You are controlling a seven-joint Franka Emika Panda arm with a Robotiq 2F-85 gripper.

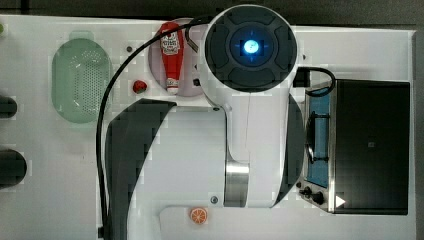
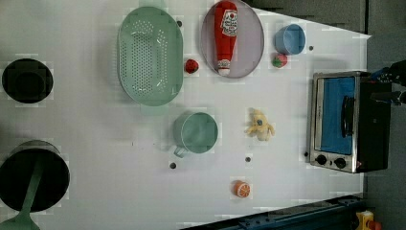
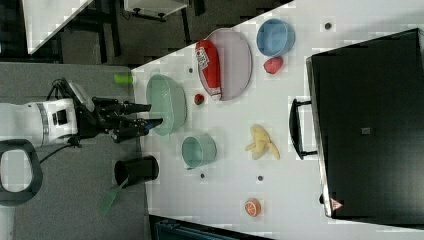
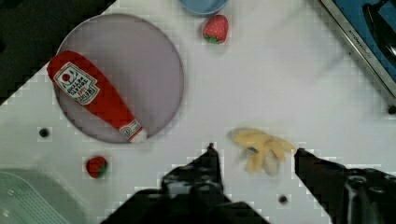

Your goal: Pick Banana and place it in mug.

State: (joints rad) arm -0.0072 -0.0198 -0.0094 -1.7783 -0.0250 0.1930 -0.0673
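Hovering spread tool (image 4: 254, 151) above banana (image 4: 261, 148), label on ketchup bottle (image 4: 95, 95) unreadable.

A red ketchup bottle (image 2: 225, 36) lies on a grey oval plate (image 2: 251, 43), cap toward the left view's bottom. Just beside the plate, on the left view's left, sits a small strawberry (image 2: 191, 66), then a pale green perforated colander (image 2: 149, 55). A light-blue cup (image 2: 289, 39) stands on the plate's other side, a second strawberry (image 2: 280, 60) touching it. A toaster oven (image 2: 347, 122) stands at the left view's right; an orange slice (image 2: 242, 189) lies near the bottom edge
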